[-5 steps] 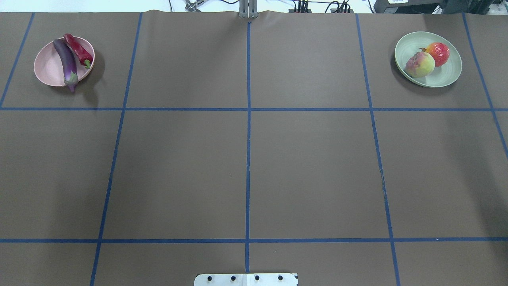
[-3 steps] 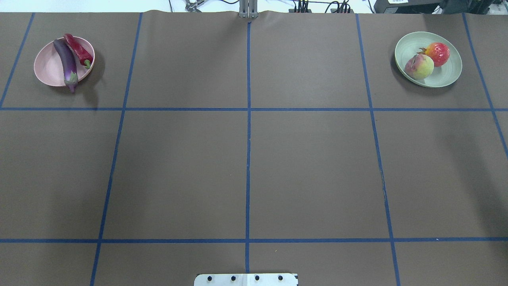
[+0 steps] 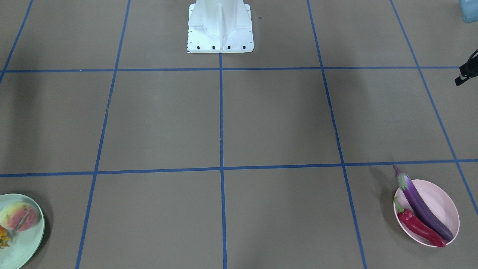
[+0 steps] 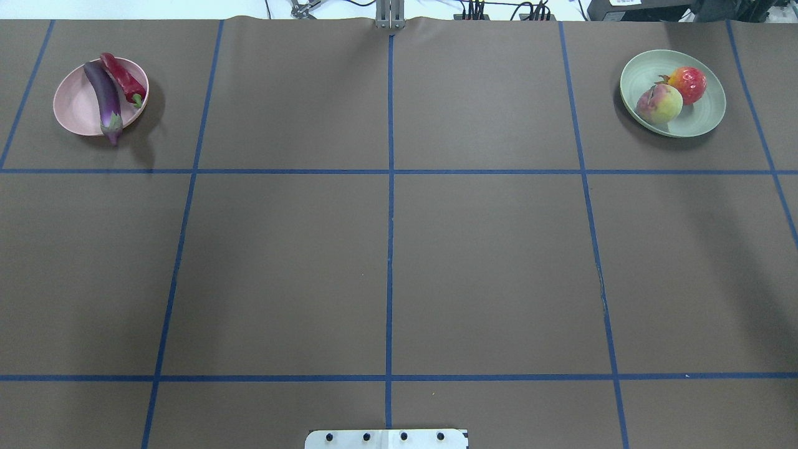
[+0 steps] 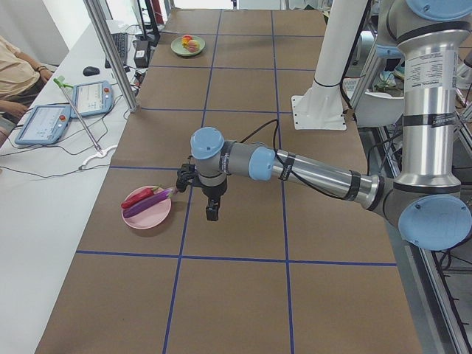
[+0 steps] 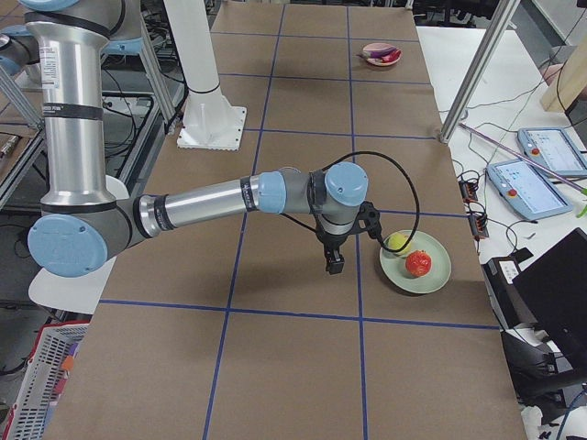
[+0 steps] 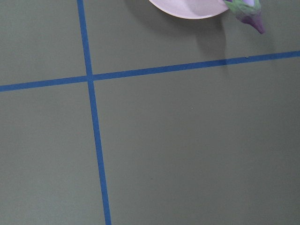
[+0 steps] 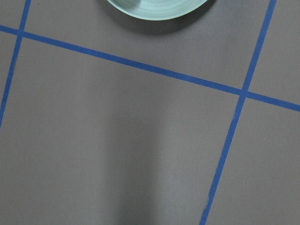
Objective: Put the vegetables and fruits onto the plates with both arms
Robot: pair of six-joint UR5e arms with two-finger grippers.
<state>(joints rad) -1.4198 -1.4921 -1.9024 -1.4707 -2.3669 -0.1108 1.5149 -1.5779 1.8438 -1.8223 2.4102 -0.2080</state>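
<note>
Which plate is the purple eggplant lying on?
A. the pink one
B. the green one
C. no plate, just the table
A, the eggplant lies across the pink plate beside the red chili pepper, its cap end poking over the rim.

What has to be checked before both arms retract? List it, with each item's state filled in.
1. The eggplant and chili lie on the pink plate: ok, though the eggplant's cap end overhangs the rim.
2. The peach and pomegranate sit on the green plate: ok.
3. The left gripper is apart from the pink plate: ok, it hangs over bare table beside the plate.
4. The right gripper is apart from the green plate: ok.
5. Both grippers' fingers are open: cannot tell, since they show only in the side views.
</note>
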